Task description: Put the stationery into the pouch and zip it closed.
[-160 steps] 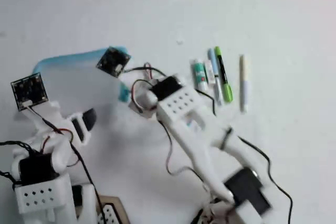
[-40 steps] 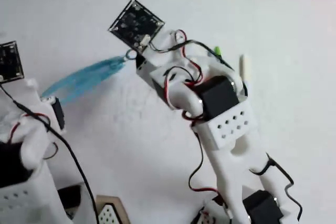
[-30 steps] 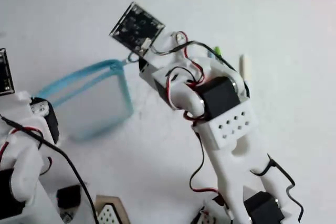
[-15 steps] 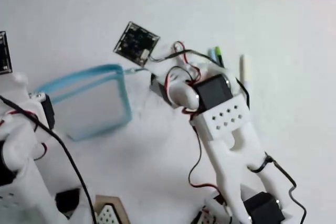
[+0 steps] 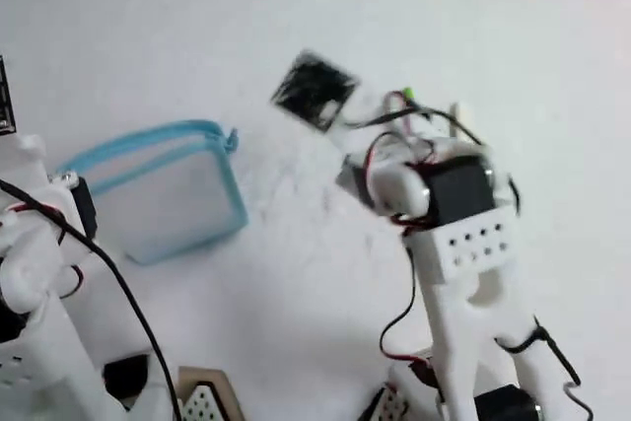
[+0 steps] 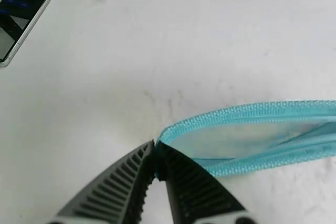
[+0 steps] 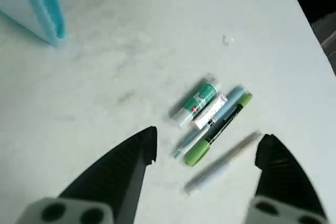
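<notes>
At the table's (image 5: 296, 293) near left side, the left gripper (image 6: 156, 153) pinched a corner of the blue-edged pouch (image 6: 252, 129), which lay flat with its mouth unzipped. Further right, the right gripper (image 7: 208, 136) hung with its jaws wide apart above the stationery: a glue stick (image 7: 197, 103), a blue pen (image 7: 210, 124), a green highlighter (image 7: 218, 129) and a white pen (image 7: 223, 163), side by side. At the far left lay a phone (image 6: 21, 17).

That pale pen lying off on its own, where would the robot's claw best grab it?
Probably mid-barrel on the pale pen, coming straight down with the grip across its thin width. It lies flat, slightly apart from the green marker, so bare table on both sides leaves room. The open right gripper hangs over it.
</notes>
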Robot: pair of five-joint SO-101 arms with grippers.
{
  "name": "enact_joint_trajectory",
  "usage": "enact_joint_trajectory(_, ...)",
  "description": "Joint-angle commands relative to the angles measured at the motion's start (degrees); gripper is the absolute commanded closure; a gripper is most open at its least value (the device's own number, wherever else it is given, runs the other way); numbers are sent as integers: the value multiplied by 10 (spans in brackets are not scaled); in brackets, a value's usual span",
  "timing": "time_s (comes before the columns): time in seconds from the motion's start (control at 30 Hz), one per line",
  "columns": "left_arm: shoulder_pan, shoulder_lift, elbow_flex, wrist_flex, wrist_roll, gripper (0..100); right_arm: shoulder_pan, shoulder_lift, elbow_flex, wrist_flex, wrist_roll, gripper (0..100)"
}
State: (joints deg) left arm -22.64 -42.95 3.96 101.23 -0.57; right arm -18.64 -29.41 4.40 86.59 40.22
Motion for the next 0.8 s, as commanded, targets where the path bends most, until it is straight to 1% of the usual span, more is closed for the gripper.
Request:
enact_joint_trajectory(0.0, -3, 43, 19, 3, -4, 977, 22, 50, -5, -8, -31, 704)
enact_joint_trajectory(0.13, -2, 43, 19, 3, -4, 977, 23, 196, -55, -31, -93, 704)
enact_joint_trajectory(0.23, -3, 43, 19, 4, -4, 977, 23, 325, -145, -29, -142, 704)
enact_joint_trajectory(0.33, -4, 43, 19, 4, -4, 977, 23, 445, -258, -7, -179, 704)
enact_joint_trajectory(0.5, -2, 42, 19, 4, -4, 977, 32, 633, -465, 59, -187, 712)
enact_joint_trajectory(0.67, -4, 42, 19, 4, -4, 977, 57, 787, -669, 132, -190, 794)
enact_joint_trajectory(0.77, -4, 42, 19, 4, -4, 977, 73, 847, -758, 149, -216, 775)
